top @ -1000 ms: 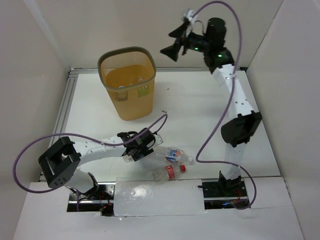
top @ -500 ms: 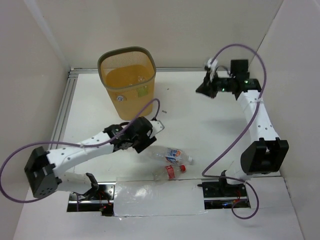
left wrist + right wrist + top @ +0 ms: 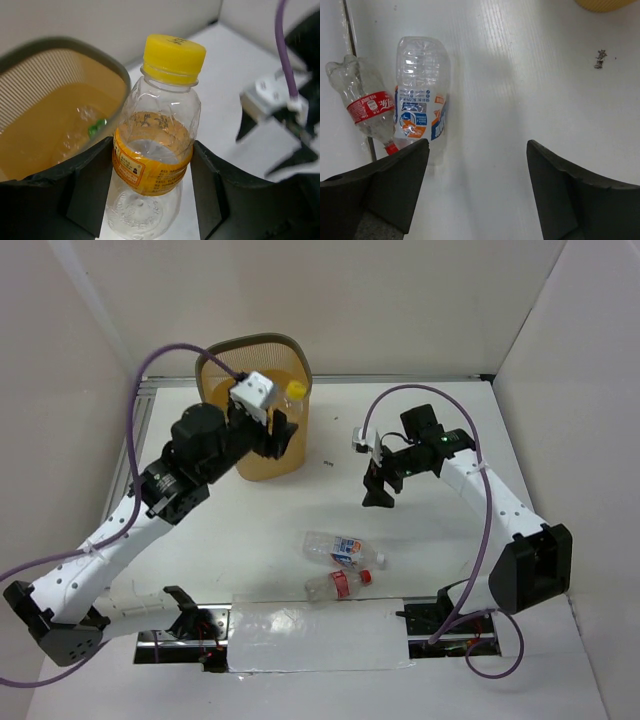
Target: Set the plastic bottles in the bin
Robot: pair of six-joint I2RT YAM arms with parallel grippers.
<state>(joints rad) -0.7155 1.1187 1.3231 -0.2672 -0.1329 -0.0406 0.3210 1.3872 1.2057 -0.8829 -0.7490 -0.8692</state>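
Observation:
My left gripper point(image 3: 283, 430) is shut on a clear bottle with a yellow cap and yellow label point(image 3: 294, 393), point(image 3: 153, 131), held at the near right rim of the orange mesh bin point(image 3: 285, 344). The bin's mouth point(image 3: 35, 55) is to the left in the left wrist view, with a clear bottle with a green cap inside. My right gripper point(image 3: 380, 490) is open and empty above the table. A blue-labelled bottle point(image 3: 342, 549), point(image 3: 420, 100) and a red-labelled bottle point(image 3: 338, 585), point(image 3: 366, 107) lie near the front edge.
White walls close in the table on three sides. A metal rail point(image 3: 128, 455) runs along the left edge. A small dark speck point(image 3: 328, 462) lies on the table beside the bin.
My left arm has lifted from the table up to the bin's rim, carrying the yellow-capped bottle. My right arm has swung down and towards the middle of the table.

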